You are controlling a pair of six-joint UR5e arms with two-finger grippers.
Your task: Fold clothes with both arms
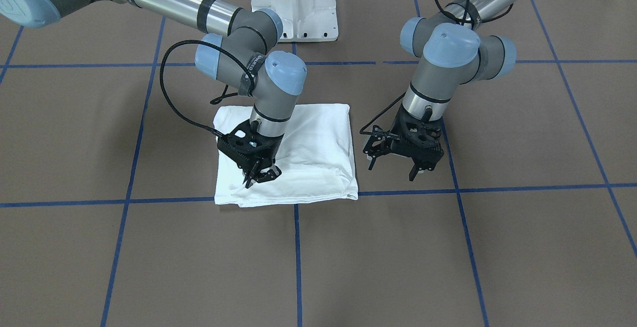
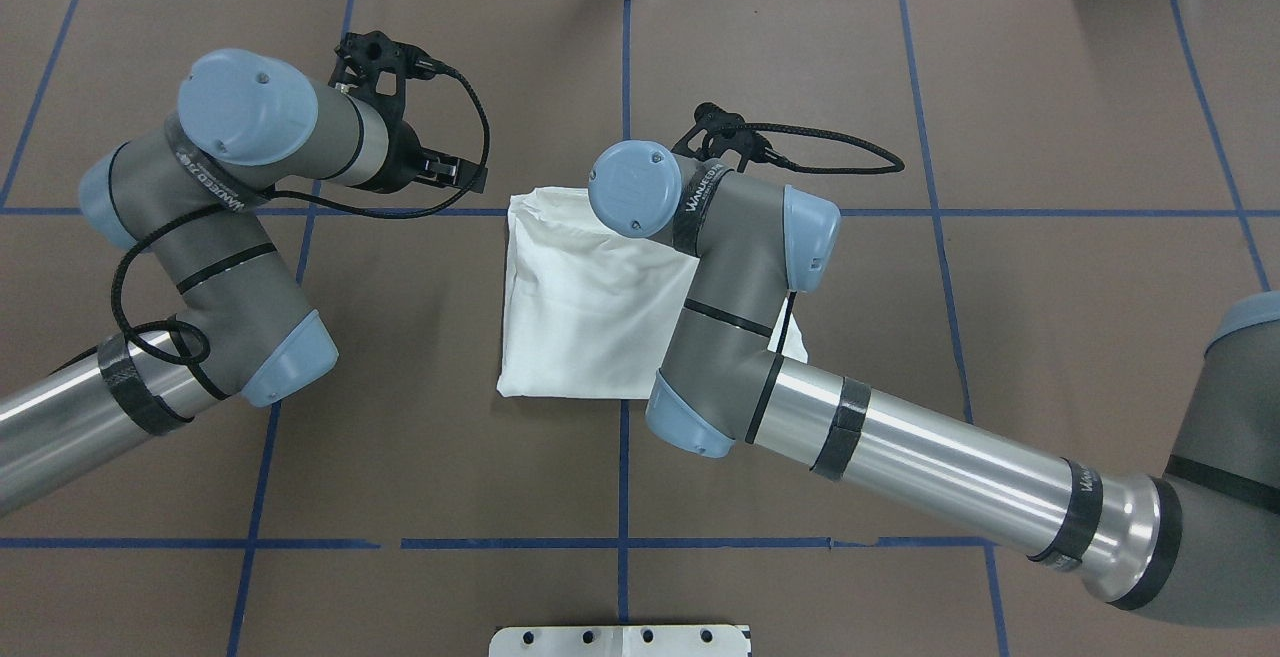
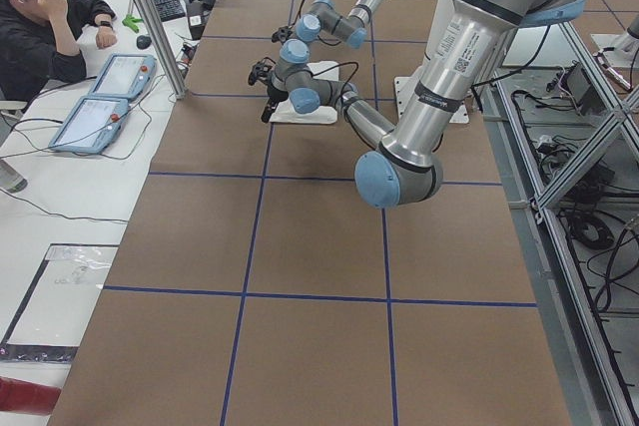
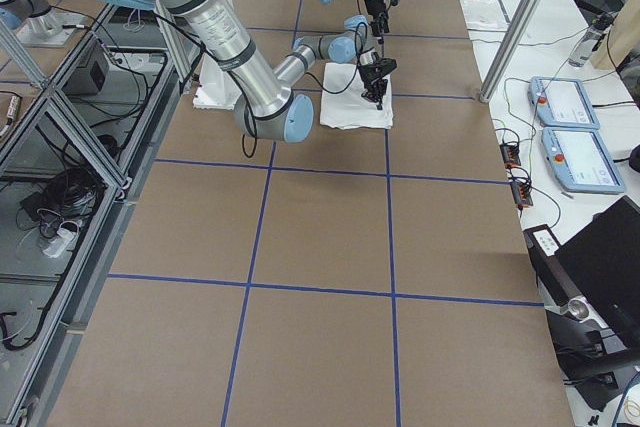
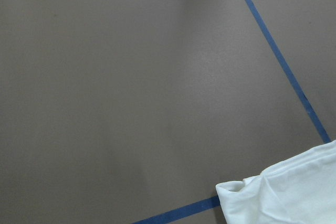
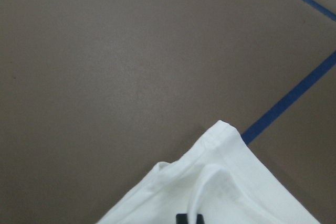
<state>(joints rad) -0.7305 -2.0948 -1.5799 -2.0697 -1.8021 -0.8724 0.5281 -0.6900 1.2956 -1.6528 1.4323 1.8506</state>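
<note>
One white shirt (image 1: 313, 143) lay folded into a near-square packet at the middle of the table (image 1: 497, 247). In the front-facing view its slightly longer axis ran 9 to 3 o'clock. Collar and print were hidden, so its heading could not be told. There were two grippers. The right gripper (image 1: 260, 173) stood at the shirt's 7 o'clock corner, fingers pinched on a fold. The left gripper (image 1: 392, 167) hung just beside the shirt at 3 o'clock, fingers apart.

Plain white shirt (image 1: 318, 143), brown table (image 1: 522, 257) with blue grid (image 1: 297, 247)
</note>
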